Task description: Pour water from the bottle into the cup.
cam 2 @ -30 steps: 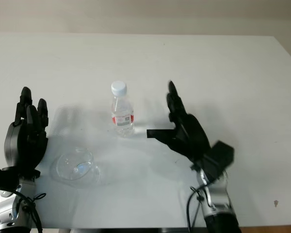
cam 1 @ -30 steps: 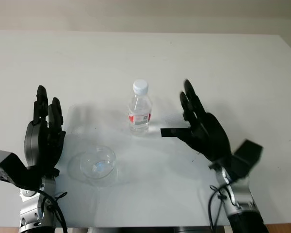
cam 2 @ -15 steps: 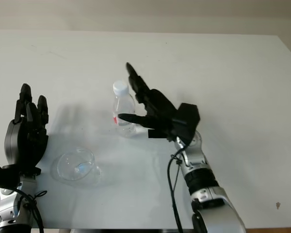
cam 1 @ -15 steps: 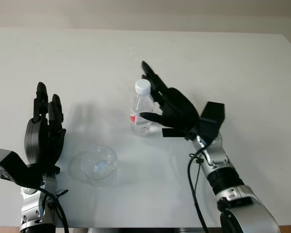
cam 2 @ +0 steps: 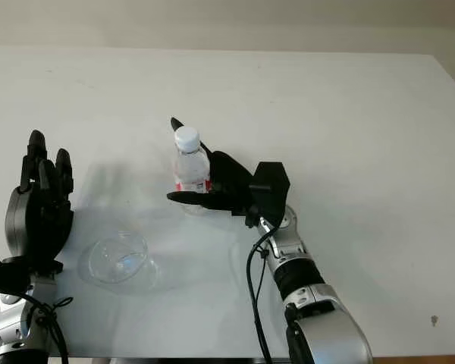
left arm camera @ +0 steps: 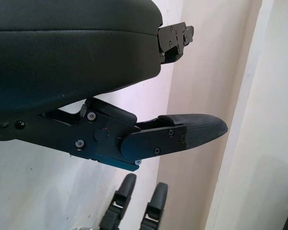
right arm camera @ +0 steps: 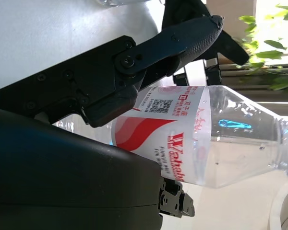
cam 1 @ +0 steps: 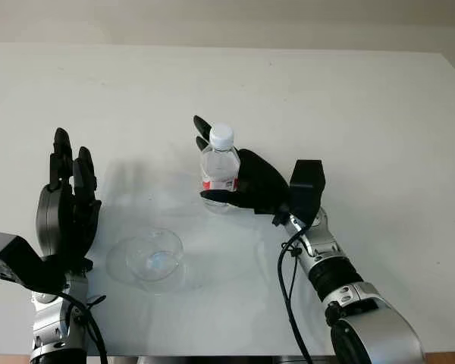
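Observation:
A clear water bottle (cam 1: 218, 173) with a white cap and a red-and-white label stands upright on the white table (cam 1: 364, 106). My right hand (cam 1: 204, 161) is open around the bottle: the thumb crosses in front of its lower part, the fingers reach behind it, and the palm is at its right side. In the right wrist view the bottle (right arm camera: 206, 143) lies against the palm with a finger over the label. A clear glass cup (cam 1: 153, 256) sits on the table, nearer to me and left of the bottle. My left hand (cam 1: 67, 199) is open, held up left of the cup.
The table's far edge (cam 1: 227, 47) meets a pale wall. Bare tabletop stretches to the right of my right arm and behind the bottle.
My right hand swung in from the right and reached the bottle, still open around it. The bottle, the cup and my left hand stayed where they were.

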